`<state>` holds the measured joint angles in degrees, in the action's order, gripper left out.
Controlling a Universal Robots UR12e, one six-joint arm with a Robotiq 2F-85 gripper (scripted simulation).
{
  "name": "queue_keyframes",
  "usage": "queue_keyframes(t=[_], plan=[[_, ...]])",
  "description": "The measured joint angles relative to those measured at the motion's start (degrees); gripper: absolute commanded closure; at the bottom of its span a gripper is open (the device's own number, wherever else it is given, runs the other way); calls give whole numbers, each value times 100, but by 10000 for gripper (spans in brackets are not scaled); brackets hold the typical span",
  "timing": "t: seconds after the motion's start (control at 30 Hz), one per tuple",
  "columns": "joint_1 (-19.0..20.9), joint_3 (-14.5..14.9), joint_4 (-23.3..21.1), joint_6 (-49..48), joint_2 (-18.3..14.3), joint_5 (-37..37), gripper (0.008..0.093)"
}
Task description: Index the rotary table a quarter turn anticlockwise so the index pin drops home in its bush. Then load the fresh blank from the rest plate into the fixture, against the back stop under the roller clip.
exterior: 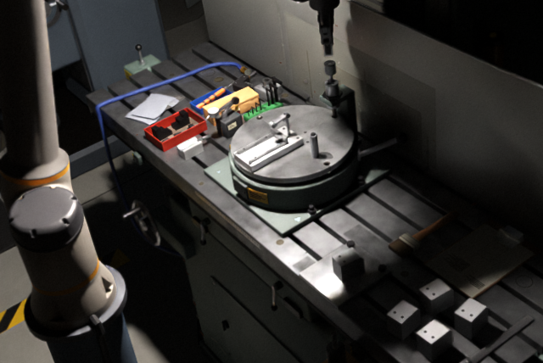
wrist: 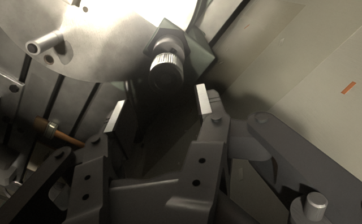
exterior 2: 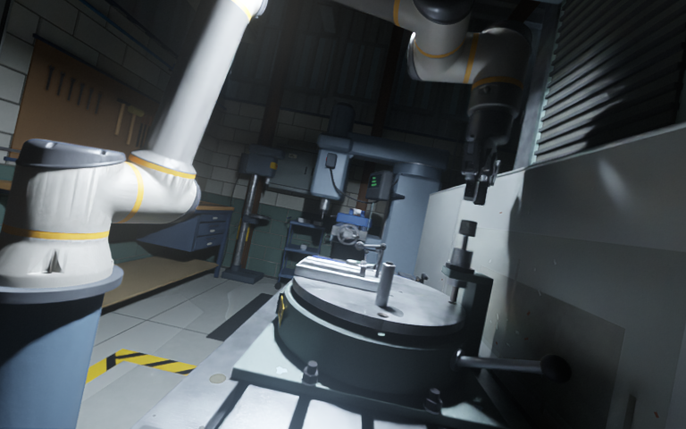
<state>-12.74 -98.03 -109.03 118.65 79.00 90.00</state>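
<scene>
In the middle of the slotted machine bed sits the round rotary table [exterior: 293, 148], with a long fixture [exterior: 268, 150] and its roller clip [exterior: 283, 124] on the left of the plate and an upright post [exterior: 314, 144] towards the right. The index pin with its knurled knob [exterior: 330, 67] stands in a bracket at the table's far rim, against the back wall. My gripper [exterior: 327, 49] hangs a short way above that knob [wrist: 166, 66], open and holding nothing. The fresh blank [exterior: 348, 263] stands on the rest plate [exterior: 337, 278] at the near right of the bed.
A grey guard wall [exterior: 394, 100] rises just behind the pin bracket. A lock lever [exterior 2: 517, 364] sticks out from the table base on the right. Red [exterior: 175, 128] and blue trays and a yellow box lie left of the table, and several metal cubes [exterior: 434, 311] and a mallet [exterior: 423, 236] lie right.
</scene>
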Motion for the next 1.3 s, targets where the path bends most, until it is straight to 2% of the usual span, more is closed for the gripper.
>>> queue_keyframes(t=[0.3, 0.5, 0.87, 1.13, 1.3], plan=[[0, 1, 0, 3182, -1, 0, 484], [1, 1, 0, 4454, -1, 0, 484], [1, -11, -25, 4841, -6, 0, 484], [1, -244, -351, 4854, -126, 0, 484], [1, -243, -366, 4858, -128, 0, 484]])
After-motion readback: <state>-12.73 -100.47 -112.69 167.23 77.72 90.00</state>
